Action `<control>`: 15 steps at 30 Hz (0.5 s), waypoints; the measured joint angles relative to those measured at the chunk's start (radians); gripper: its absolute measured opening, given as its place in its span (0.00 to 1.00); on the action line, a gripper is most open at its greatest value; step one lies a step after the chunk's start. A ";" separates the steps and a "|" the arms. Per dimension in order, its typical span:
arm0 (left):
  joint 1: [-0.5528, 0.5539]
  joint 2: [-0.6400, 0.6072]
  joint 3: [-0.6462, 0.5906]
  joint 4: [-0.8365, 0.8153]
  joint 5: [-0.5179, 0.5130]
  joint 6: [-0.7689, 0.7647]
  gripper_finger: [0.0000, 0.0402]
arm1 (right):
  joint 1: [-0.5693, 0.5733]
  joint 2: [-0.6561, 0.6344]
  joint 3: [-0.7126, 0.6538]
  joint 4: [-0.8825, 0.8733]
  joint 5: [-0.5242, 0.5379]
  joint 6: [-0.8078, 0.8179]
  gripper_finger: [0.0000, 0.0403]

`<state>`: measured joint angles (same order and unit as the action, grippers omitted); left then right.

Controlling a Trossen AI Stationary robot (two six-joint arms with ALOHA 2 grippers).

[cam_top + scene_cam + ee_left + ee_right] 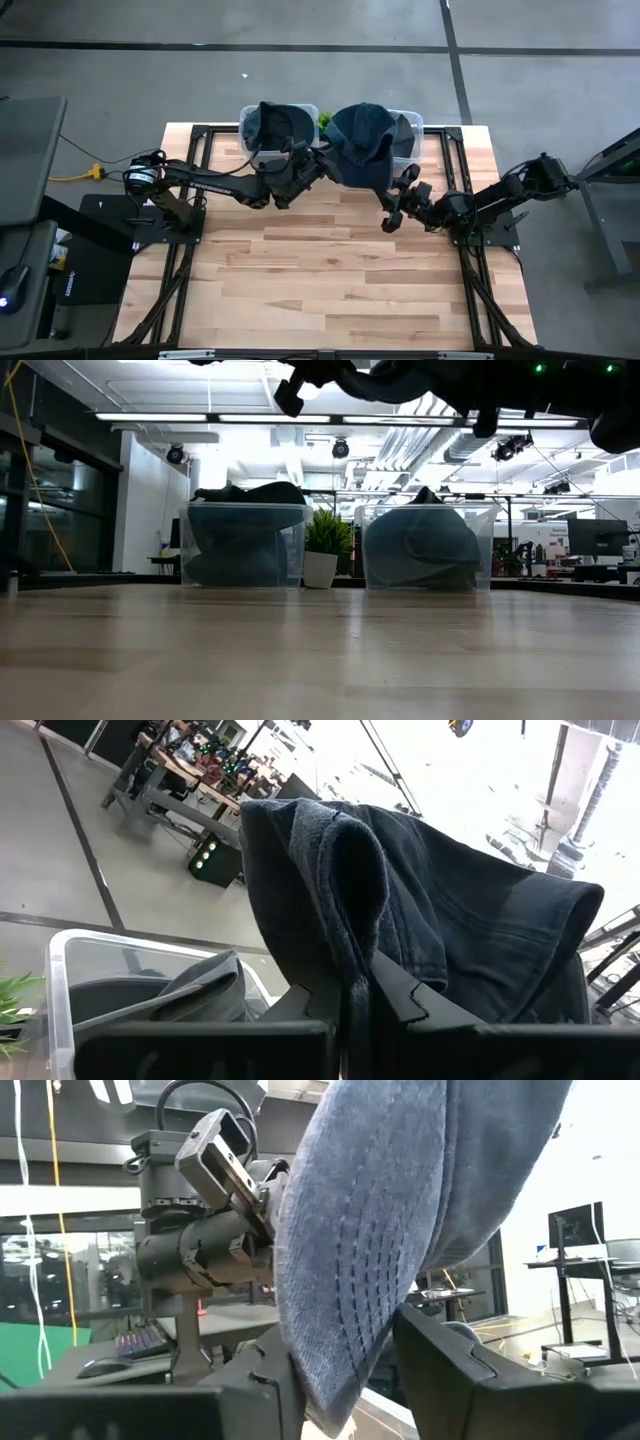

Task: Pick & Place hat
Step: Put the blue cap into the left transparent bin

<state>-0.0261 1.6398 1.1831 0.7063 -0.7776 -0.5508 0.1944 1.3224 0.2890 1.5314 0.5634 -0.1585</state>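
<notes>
Hat [362,143]: dark blue denim, held up in the air above the table [330,270], in front of the right bin [412,128].
Left gripper [327,165]: jaws clenched on the hat's fabric.
Right gripper [392,205]: jaws set either side of the hat's brim; grip cannot be told.
Left bin [305,112]: holds dark hats.
Plant [326,547]: between the bins.
</notes>
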 joint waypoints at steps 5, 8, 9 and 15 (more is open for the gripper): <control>0.000 0.001 0.000 -0.012 -0.001 -0.003 0.02 | 0.000 0.000 0.000 0.005 0.026 0.000 0.28; 0.000 0.013 0.000 -0.018 -0.012 -0.008 0.02 | 0.000 -0.001 -0.001 0.007 0.057 0.000 0.24; 0.001 0.013 -0.001 -0.019 -0.012 -0.011 0.02 | -0.003 -0.001 -0.001 0.007 0.059 0.000 0.22; 0.001 0.012 -0.001 -0.023 -0.015 -0.029 0.02 | -0.020 -0.003 -0.001 0.016 0.059 0.001 0.09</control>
<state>-0.0254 1.6520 1.1820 0.6828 -0.7930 -0.5795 0.1745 1.3192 0.2878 1.5471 0.6225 -0.1571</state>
